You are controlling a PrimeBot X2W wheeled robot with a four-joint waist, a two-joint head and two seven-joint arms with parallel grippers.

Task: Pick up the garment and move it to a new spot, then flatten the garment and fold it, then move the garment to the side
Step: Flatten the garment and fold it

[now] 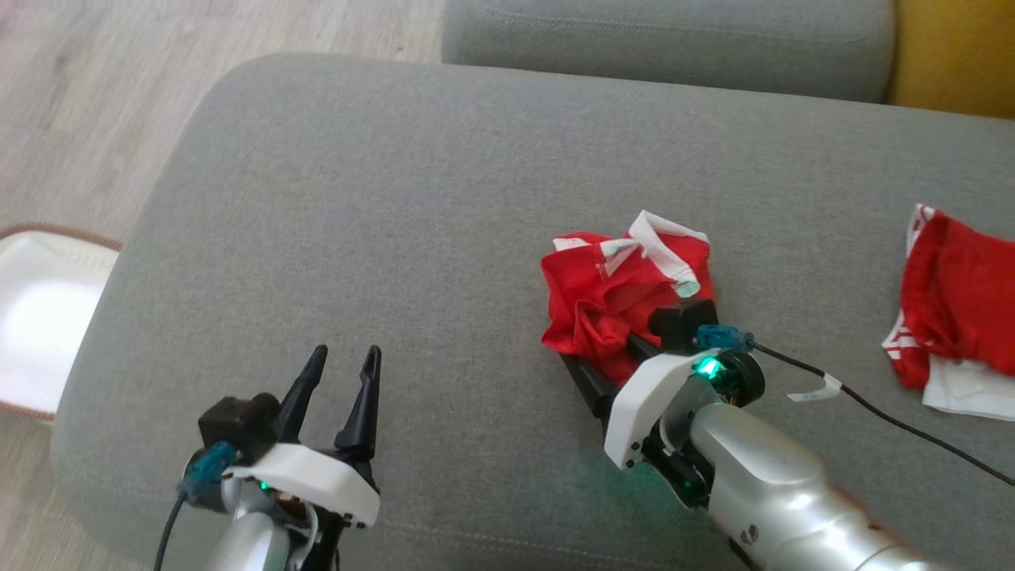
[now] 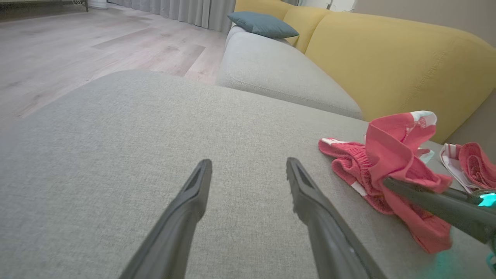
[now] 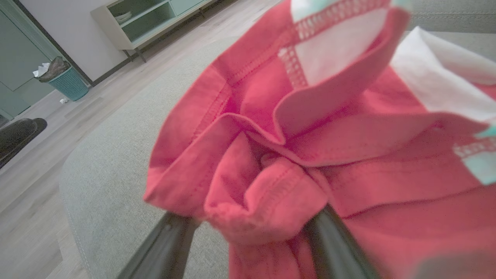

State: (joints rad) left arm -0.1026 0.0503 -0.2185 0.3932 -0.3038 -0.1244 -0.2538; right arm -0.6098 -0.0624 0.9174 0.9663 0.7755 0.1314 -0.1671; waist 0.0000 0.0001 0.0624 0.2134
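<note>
One red garment [image 1: 614, 293], bunched over parted right hand [image 3: 248, 228]

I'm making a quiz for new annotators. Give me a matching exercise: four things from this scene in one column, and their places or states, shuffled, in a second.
Column 1
1. crumpled red-and-white fabric garment
2. second red-and-white garment
3. left gripper
4. blue-grey square pillow

Column 2
A. open, over bare grey cushion
B. beside the yellow sofa backrest
C. at the head view's right edge
D. bunched mid-cushion

Pairs: 1-D, 2-C, 3-A, 4-B
</note>
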